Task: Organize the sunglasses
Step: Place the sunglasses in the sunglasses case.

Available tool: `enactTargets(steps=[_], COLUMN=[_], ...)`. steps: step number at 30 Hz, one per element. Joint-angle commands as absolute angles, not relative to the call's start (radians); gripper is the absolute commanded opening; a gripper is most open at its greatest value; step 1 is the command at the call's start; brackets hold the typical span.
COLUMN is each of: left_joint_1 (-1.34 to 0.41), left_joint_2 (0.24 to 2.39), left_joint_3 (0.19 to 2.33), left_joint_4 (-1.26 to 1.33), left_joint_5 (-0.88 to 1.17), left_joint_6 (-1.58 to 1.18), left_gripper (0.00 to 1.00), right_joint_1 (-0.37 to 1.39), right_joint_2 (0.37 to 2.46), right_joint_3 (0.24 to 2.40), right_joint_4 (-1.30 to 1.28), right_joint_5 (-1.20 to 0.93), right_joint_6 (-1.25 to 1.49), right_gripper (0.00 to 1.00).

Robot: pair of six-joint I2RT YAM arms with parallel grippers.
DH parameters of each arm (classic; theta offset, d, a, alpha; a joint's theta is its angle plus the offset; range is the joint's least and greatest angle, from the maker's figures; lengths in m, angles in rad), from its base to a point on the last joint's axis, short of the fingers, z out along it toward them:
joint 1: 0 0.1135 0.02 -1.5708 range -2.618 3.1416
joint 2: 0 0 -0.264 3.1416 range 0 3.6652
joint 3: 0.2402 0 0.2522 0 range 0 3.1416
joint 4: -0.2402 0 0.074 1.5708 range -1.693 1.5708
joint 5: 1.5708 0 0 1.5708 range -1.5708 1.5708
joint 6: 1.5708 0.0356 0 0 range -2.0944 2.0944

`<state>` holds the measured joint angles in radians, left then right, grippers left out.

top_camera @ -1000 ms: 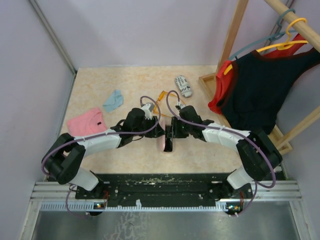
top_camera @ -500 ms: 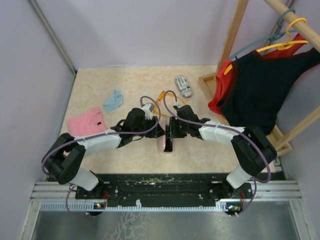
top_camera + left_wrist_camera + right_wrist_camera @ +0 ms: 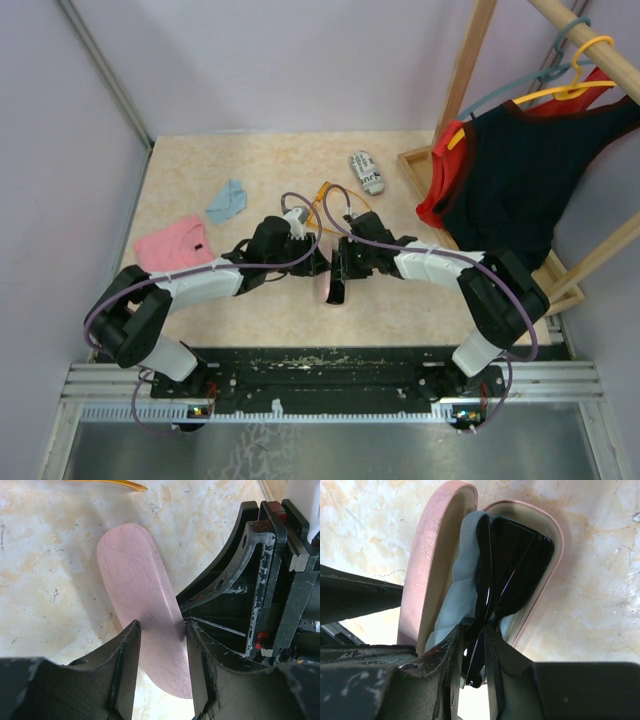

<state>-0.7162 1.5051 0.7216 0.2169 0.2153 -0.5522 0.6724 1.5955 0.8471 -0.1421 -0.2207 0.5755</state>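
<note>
So the right arm's elbow has swung in a bit toward the middle since a second ago, and its fingers have pinched closer together; the left arm hasn't budged.

Both arms are stretched low over the bench (image 3: 250, 160), forearms angled inward so the two wrists nearly meet at the centre. The left tool (image 3: 161, 630) reaches in from the left, fingers pointing right, and it's clamped on the pink case (image 3: 140, 595), one finger on each side of the lid's long edge. The right tool (image 3: 474, 637) comes in from the opposite side, nose to nose with the left one. Its fingers are squeezed onto the black sunglasses (image 3: 512, 565), gripping the folded pair at the near end.

The glasses stand on edge inside the open case, against a pale blue lining (image 3: 457, 595), with the lid tipped up on the left. The near end still pokes out past the case rim, between the fingers.

The orange sunglasses (image 3: 318, 192) lie on the bench just behind the two wrists, apart from the case. Further back and to the right sits the printed case (image 3: 367, 172). Off to the left are a blue cloth (image 3: 227, 200) and a pink cloth (image 3: 170, 243).
</note>
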Motion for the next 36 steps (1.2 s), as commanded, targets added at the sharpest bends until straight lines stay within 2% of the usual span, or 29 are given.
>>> enactTargets(steps=[1,9,23,24,28,36], left_joint_1=[-0.713,-0.713,-0.713,-0.713,-0.713,-0.713], left_joint_2=[1.519,1.516,1.517,1.516,1.513,1.509], left_joint_3=[0.747,0.746,0.749,0.748,0.746,0.746], left_joint_4=[0.228,0.224,0.221,0.22,0.218,0.217], left_joint_5=[0.237,0.237,0.238,0.237,0.235,0.235], left_joint_6=[-0.544,-0.543,-0.542,-0.542,-0.542,-0.542], left_gripper=[0.47,0.47,0.47,0.47,0.47,0.47], right_joint_1=[0.683,0.683,0.683,0.683,0.683,0.683], right_joint_2=[1.598,1.601,1.632,1.632,1.612,1.53], right_joint_3=[0.888,0.901,0.89,0.889,0.889,0.908], right_joint_4=[-0.112,-0.102,-0.043,-0.04,-0.058,-0.146], right_joint_5=[-0.229,-0.196,-0.234,-0.237,-0.229,-0.162], right_joint_6=[0.562,0.549,0.564,0.566,0.563,0.535], right_gripper=[0.21,0.13,0.12,0.13,0.26,0.33])
